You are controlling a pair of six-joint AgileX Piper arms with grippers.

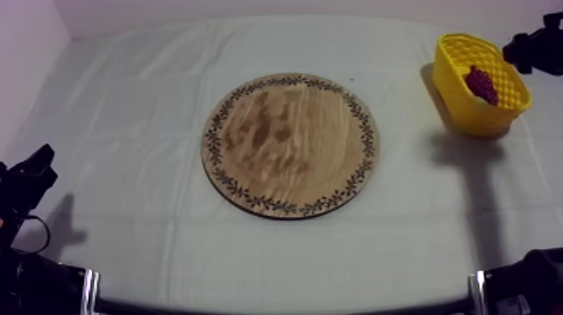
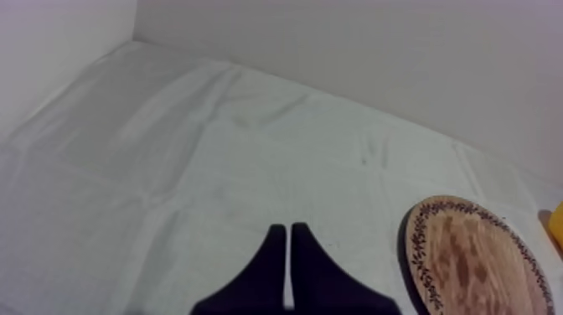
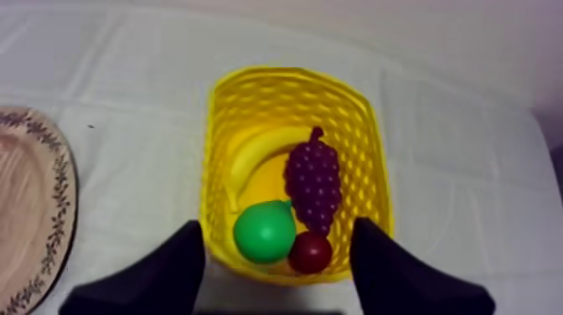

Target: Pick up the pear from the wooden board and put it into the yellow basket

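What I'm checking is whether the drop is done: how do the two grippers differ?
Left gripper is shut into a narrow wedge; right gripper is open wide. Left gripper is over cloth beside the wooden board; right gripper is over the yellow basket holding the pear. Both grip nothing.

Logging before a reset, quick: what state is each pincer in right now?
Left pincer: shut on nothing, over the cloth.
Right pincer: open, empty, above the yellow basket with the pear inside.
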